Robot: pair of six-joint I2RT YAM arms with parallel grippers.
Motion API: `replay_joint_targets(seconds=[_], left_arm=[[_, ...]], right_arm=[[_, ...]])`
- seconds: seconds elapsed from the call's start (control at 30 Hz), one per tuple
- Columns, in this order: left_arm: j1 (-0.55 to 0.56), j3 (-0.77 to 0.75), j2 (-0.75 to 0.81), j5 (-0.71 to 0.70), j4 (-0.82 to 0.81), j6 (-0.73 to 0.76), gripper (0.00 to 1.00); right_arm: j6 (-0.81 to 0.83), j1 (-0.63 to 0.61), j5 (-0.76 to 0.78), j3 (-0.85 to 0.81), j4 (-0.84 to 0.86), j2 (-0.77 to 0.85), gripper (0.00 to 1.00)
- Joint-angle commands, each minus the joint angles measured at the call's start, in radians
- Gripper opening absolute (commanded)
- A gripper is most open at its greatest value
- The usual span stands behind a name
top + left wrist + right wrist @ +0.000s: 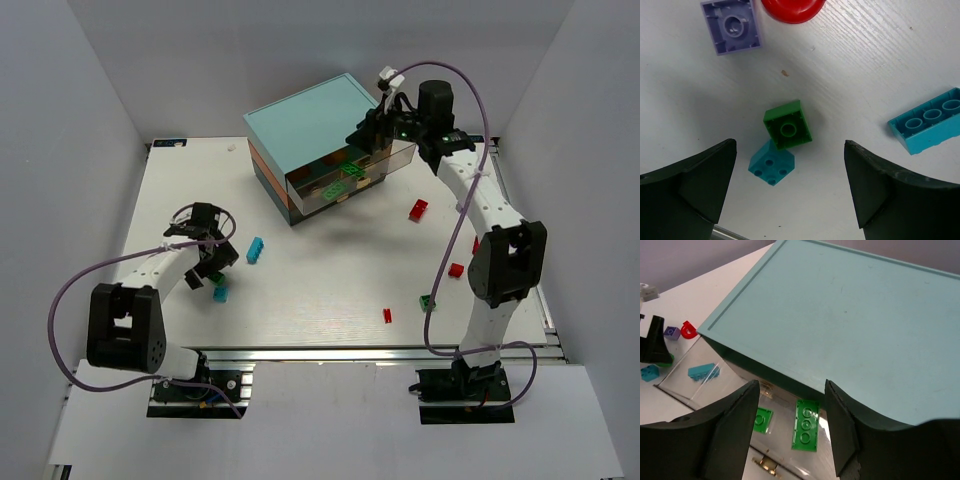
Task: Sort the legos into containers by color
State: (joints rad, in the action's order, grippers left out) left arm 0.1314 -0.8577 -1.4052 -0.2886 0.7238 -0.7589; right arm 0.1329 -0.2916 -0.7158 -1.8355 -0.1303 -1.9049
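1. Shows the left gripper spread wide, nothing between its fingers, hanging low over the left part of the white table.
2. Finds a green brick under that gap, hollow side up, touching the corner of a small cyan brick that shows four studs.
3. Places a lilac brick and a red rounded piece beyond that pair and apart from it, with a long cyan brick off to the side, also apart.
4. Shows the right gripper with jaws apart and clamped on nothing, poised over the front edge of the light-teal-topped chest.
5. Finds a clear drawer pulled out beneath that gap, holding a long green plate and a second green plate, both lying flat, near a tan knob.
6. Counts, loose on the right side of the table from above: a red brick near the chest, a second red brick by the right arm, and a small red piece and a green piece toward the near edge.
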Motion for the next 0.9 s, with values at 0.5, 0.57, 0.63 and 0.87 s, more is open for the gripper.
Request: replay_joint_targets(seconds=[0.5, 0.57, 0.63, 0.87], left_arm=[[-0.039, 0.003, -0.147, 0.097, -0.135, 0.038, 0.49], [-0.039, -0.018, -0.14, 0.098, -0.135, 0.043, 0.35], [-0.039, -0.049, -0.123, 0.104, -0.118, 0.058, 0.26], [-0.007, -0.242, 0.064, 0.364, -0.204, 0.17, 0.06]], right_arm=[[-0.055, 0.149, -0.057, 0.254, 0.026, 0.351, 0.6], [-0.049, 0.164, -0.076, 0.271, 0.006, 0.371, 0.6], [-0.036, 0.183, -0.099, 0.3, -0.009, 0.392, 0.59], [0.147, 0.226, -0.074, 0.403, -0.205, 0.481, 0.09]])
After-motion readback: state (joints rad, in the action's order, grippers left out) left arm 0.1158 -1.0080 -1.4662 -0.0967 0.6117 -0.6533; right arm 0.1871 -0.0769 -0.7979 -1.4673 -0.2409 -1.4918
